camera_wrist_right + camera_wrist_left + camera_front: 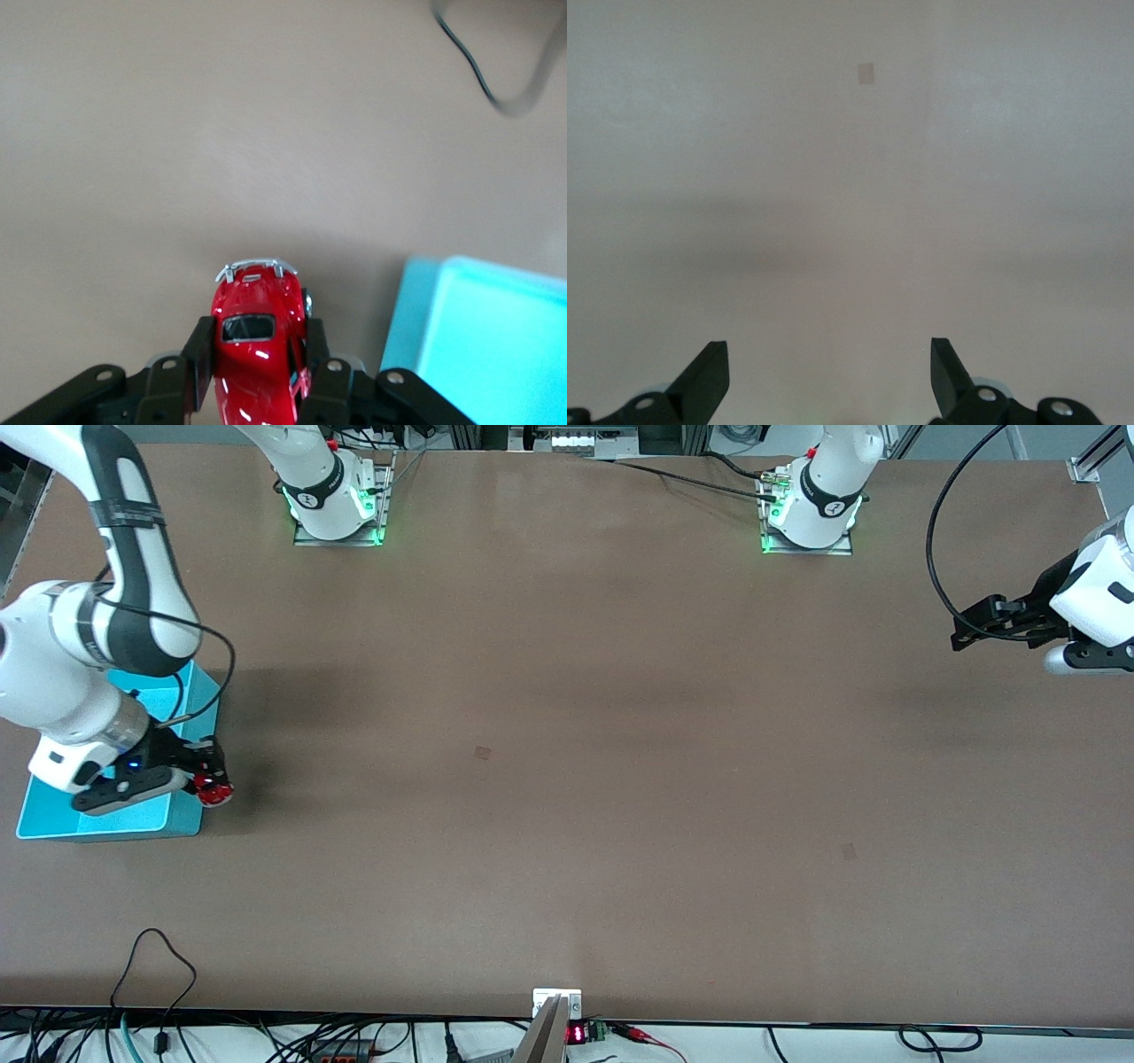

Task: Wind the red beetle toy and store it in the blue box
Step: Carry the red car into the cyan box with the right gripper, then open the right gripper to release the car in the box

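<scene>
Right gripper [211, 778]: clamped on the small glossy red beetle-shaped toy car [213, 789], fingers pressing its two flanks — seen plainly in the right wrist view, where the red beetle toy [258, 354] sits between the black fingers [200, 359] with its silvery bumper pointing away from the wrist.

Toy's position: held just beside the outer wall of the light blue rectangular plastic bin [182, 822], apparently over the brown table [567, 779] rather than over the bin's opening; whether its wheels touch the table I cannot tell.

Key relation: the blue box [496, 336] lies sideways from the gripped toy, across the toy's long axis — so storing it looks to call for a short shift over the near rim and then a release.

Nearer arm: the right arm, already at the box.

Left gripper [970, 631]: fingers spread wide, holding nothing, waiting above the table toward the left arm's end, well apart from toy and box.

Winding: whether it has been done cannot be judged here.
</scene>
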### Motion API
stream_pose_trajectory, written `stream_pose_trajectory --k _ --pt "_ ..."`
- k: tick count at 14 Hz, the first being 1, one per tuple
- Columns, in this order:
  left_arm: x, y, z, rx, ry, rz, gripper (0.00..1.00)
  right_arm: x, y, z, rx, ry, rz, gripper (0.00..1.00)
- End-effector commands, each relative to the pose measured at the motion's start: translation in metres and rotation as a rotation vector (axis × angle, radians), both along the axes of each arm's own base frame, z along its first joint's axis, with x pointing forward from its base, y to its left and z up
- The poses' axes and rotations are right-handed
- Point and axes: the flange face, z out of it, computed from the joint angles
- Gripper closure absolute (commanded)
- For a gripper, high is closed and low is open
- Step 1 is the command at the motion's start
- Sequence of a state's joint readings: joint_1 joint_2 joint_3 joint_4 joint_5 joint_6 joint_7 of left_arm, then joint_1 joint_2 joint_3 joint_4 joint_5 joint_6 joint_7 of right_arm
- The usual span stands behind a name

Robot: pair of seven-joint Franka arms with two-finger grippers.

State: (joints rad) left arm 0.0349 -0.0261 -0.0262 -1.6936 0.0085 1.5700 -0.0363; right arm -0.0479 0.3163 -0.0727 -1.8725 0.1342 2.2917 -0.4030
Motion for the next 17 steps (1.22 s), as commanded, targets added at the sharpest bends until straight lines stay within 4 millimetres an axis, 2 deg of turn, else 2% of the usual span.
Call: stream_pose_trajectory --k 1,4,6,9,11,13,17 --pt "-0.001 -0.001 0.008 -0.001 0.001 -0.009 0.00 -0.012 -0.051 0.002 0.073 0.027 -0.184 0.80" --pt "-0.001 -0.002 0.008 -0.001 0.001 -0.011 0.00 -0.025 -0.097 -0.007 0.085 0.065 -0.258 0.83" --pt "-0.001 -0.002 0.008 -0.001 0.001 -0.013 0.00 -0.039 -0.136 -0.011 0.084 0.079 -0.304 0.82" --pt "-0.001 -0.005 0.008 -0.001 0.001 -0.017 0.00 -0.043 -0.150 -0.022 0.081 0.094 -0.323 0.82" --pt "-0.001 -0.007 0.008 -0.001 0.002 -0.020 0.00 -0.045 -0.156 -0.041 0.054 0.124 -0.311 0.82" --pt "0.000 -0.005 0.008 -0.001 0.001 -0.017 0.00 -0.053 -0.173 -0.064 0.046 0.156 -0.328 0.82" --pt "0.000 -0.005 0.009 -0.001 -0.002 -0.017 0.00 -0.049 -0.183 -0.089 0.010 0.117 -0.304 0.81"
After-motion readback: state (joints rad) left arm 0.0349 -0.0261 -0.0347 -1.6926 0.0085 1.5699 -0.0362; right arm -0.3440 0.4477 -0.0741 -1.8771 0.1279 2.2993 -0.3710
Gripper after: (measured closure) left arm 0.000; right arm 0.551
